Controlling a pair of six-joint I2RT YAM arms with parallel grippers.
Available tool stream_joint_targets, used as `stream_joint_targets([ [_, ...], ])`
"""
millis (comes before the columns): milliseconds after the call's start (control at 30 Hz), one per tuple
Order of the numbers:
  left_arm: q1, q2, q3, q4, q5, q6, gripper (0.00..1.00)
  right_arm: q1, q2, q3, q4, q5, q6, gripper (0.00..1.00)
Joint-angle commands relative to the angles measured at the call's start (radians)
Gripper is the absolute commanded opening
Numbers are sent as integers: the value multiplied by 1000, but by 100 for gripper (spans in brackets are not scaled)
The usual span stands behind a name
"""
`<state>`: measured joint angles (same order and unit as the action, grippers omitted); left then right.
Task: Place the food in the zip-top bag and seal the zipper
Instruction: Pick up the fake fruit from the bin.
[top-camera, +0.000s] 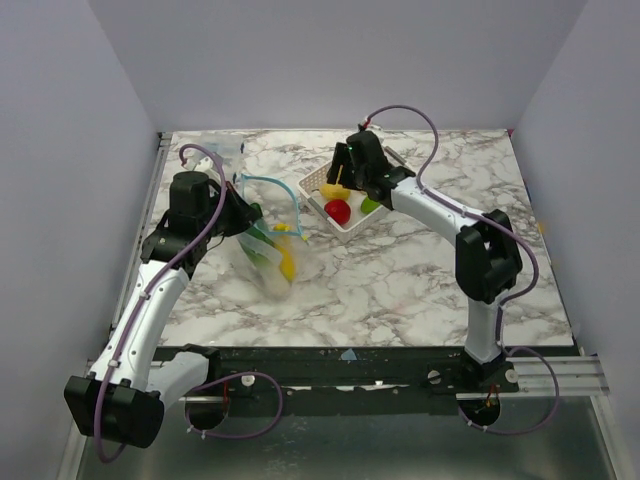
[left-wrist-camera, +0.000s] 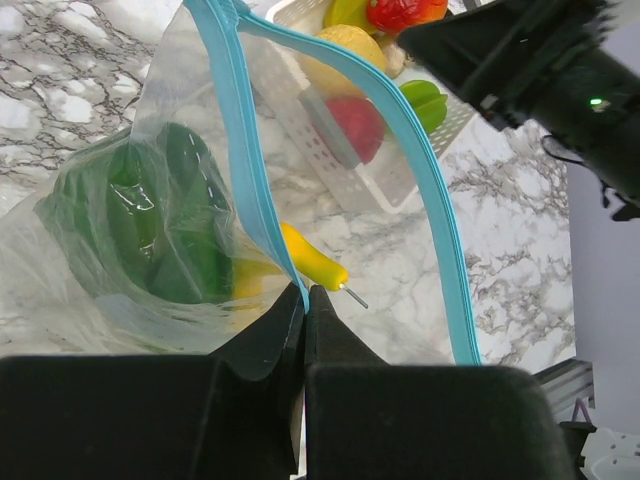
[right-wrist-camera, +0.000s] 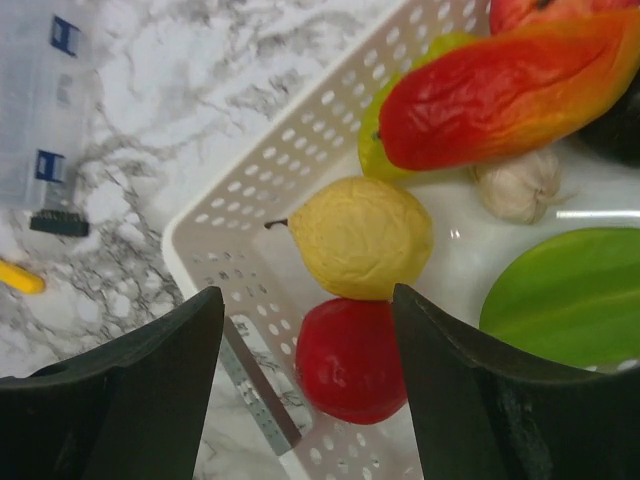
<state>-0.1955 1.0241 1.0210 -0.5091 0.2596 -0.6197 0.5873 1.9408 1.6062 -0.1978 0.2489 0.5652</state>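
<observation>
The clear zip-top bag (top-camera: 268, 245) hangs over the table's left half, with green pieces (left-wrist-camera: 170, 220) and a yellow piece (left-wrist-camera: 315, 262) of food inside. Its blue-green zipper (left-wrist-camera: 240, 150) gapes in a wide loop. My left gripper (left-wrist-camera: 305, 292) is shut on the near zipper edge and holds the mouth up. My right gripper (right-wrist-camera: 308, 298) stands open over the white basket (right-wrist-camera: 230, 200). A red round fruit (right-wrist-camera: 350, 360) lies below its jaws and a yellow fruit (right-wrist-camera: 360, 235) just beyond; the jaws hold nothing.
The basket (top-camera: 312, 185) also holds a red-orange pepper (right-wrist-camera: 500, 90), a garlic bulb (right-wrist-camera: 515, 185) and a green piece (right-wrist-camera: 570, 295). A small clear box (right-wrist-camera: 45, 110) lies at the back left. Grey walls close three sides.
</observation>
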Motion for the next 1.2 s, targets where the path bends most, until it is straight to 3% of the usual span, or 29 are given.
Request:
stream_joint_targets([
  [0,7,7,-6,29,48,-12,0,-26,80,32,-76,-141,70,71],
  [300,8,23,-5,30,58,-15,0,-34,168,19,-95,-211,86,69],
  [733,14,30,-2,28,50,-11,0,-34,162,-46,-120,-175,49,79],
  [1167,28,44,-3,32,71,-18,0,-33,136,-31,-214,-204,-41,80],
])
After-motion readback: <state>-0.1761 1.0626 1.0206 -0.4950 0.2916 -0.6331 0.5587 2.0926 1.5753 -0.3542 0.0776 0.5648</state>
